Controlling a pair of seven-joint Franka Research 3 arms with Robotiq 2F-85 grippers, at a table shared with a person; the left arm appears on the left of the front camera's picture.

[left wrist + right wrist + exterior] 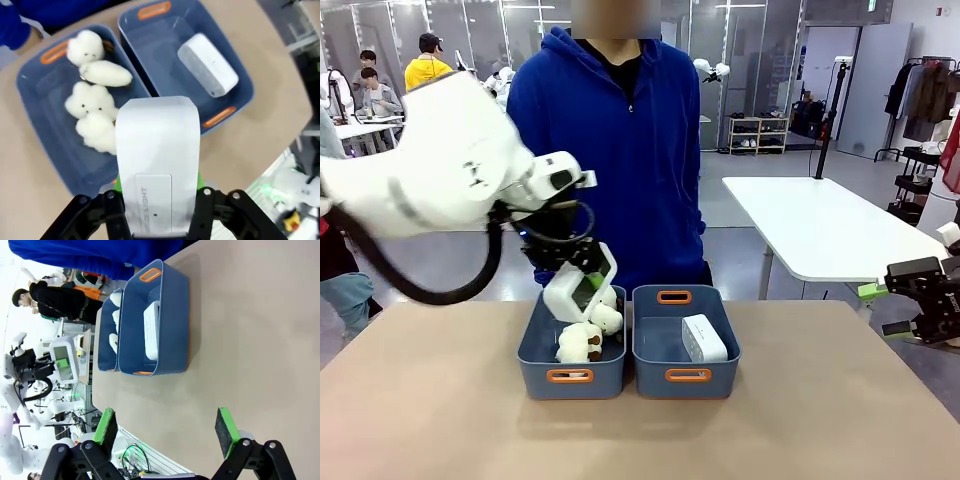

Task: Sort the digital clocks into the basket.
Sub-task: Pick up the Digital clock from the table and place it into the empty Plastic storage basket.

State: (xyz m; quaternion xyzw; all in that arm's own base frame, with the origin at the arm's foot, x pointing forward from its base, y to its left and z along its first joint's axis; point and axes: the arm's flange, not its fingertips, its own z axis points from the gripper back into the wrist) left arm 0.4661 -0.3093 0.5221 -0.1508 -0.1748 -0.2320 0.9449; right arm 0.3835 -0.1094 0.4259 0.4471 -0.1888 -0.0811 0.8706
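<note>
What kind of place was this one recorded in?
Probably a large open lab or shared workspace, not a home: people sit at a far white desk, a long white rectangular table stands on bare grey floor, and a black clothes rail holds hanging garments.

Robot lab w/ white tables (820, 228), clothes rack (921, 95)

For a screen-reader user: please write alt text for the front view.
The left hand holds a white digital clock over the left tub, which contains cream plush toys. A second clock lies in the right tub; a person in a blue hoodie stands behind, and the right hand is open at picture right.
</note>
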